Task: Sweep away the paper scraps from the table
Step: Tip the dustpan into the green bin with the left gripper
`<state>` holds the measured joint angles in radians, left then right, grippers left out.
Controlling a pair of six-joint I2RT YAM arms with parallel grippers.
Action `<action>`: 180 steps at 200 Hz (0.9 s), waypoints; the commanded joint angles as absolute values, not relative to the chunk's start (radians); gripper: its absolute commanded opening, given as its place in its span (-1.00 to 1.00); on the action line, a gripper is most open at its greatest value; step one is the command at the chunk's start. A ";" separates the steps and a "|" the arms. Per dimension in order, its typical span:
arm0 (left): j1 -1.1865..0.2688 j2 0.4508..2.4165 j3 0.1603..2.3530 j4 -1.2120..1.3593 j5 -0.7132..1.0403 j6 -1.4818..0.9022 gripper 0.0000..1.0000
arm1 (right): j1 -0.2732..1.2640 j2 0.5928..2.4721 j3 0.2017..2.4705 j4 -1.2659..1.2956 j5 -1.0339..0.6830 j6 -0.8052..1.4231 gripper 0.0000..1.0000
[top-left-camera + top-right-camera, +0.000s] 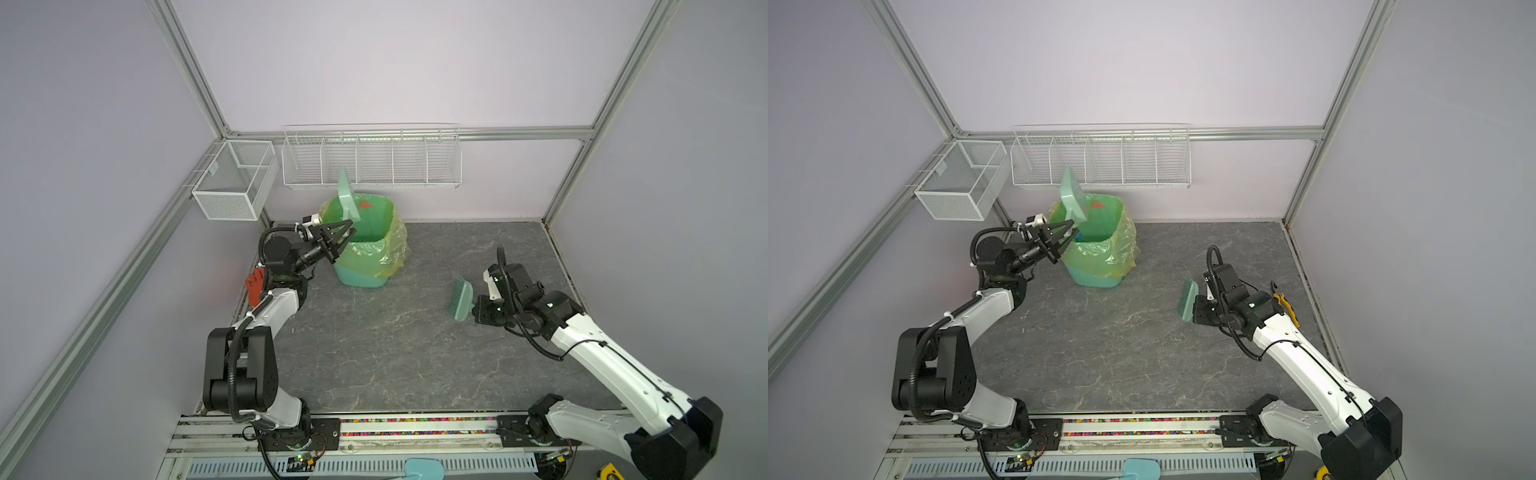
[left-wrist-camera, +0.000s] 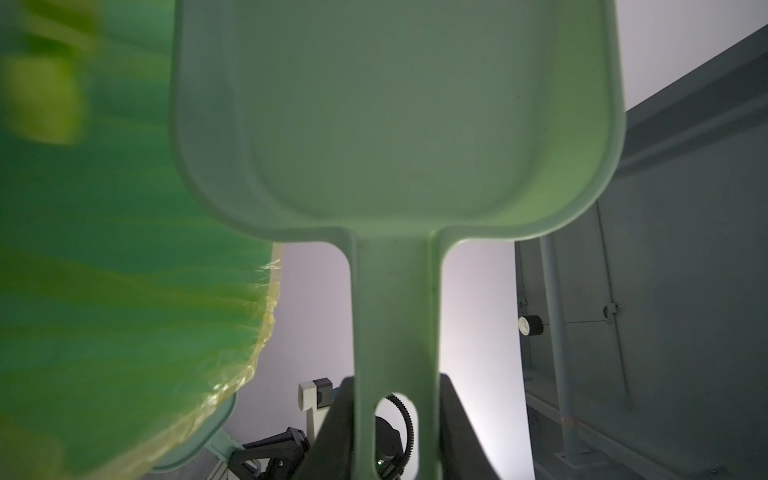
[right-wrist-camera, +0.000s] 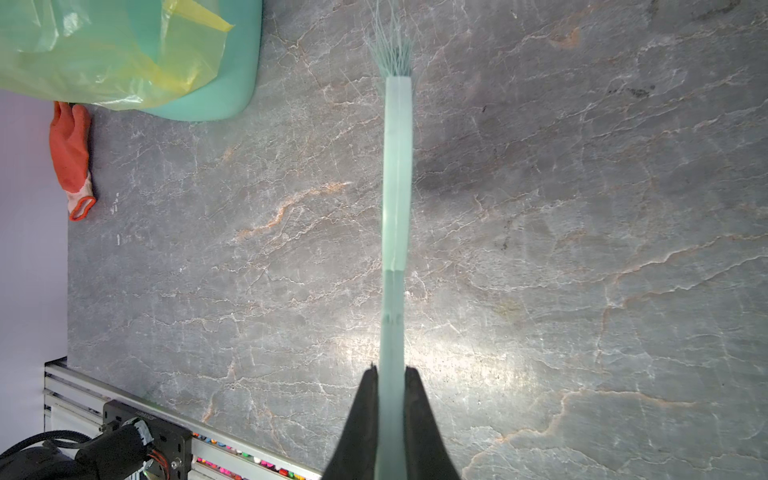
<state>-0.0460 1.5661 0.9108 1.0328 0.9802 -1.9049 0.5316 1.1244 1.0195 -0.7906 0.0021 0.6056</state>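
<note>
While the left arm is bending up beside the bin [image 1: 359,279], the left gripper [image 1: 345,241] is squeezing the handle of the dustpan [image 1: 347,195], which is tipping over the bin's mouth. The right arm is reaching low over the table [image 1: 395,353], and the right gripper [image 1: 474,309] is pinching the brush [image 1: 461,299] tight. The red glove [image 3: 72,153] is lying at the table's edge (from above, the left arm is hiding part of it). Only the left wrist view is showing a blurry lime blob [image 2: 41,99] by the green bag [image 2: 124,291]; I cannot tell whether it is one of the paper scraps
</note>
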 commanded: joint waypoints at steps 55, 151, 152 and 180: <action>-0.041 1.616 0.933 1.411 1.012 -2.206 -1.00 | 0.531 1.114 1.043 -0.775 0.004 0.627 -0.86; -0.053 1.500 0.948 1.188 1.061 -1.998 -1.00 | 0.530 1.112 1.047 -0.758 0.000 0.658 -0.86; -0.053 1.498 0.948 1.180 1.062 -1.995 -1.00 | 0.531 1.112 1.047 -0.758 0.000 0.658 -0.86; -0.079 1.401 0.974 0.825 1.089 -1.730 -1.00 | 0.531 1.105 1.045 -0.763 0.002 0.670 -0.86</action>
<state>-0.0547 1.4868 0.9154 1.1084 1.0374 -1.9480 0.5316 1.1244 1.0298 -0.7868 0.0025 0.6437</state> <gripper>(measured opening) 0.240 0.109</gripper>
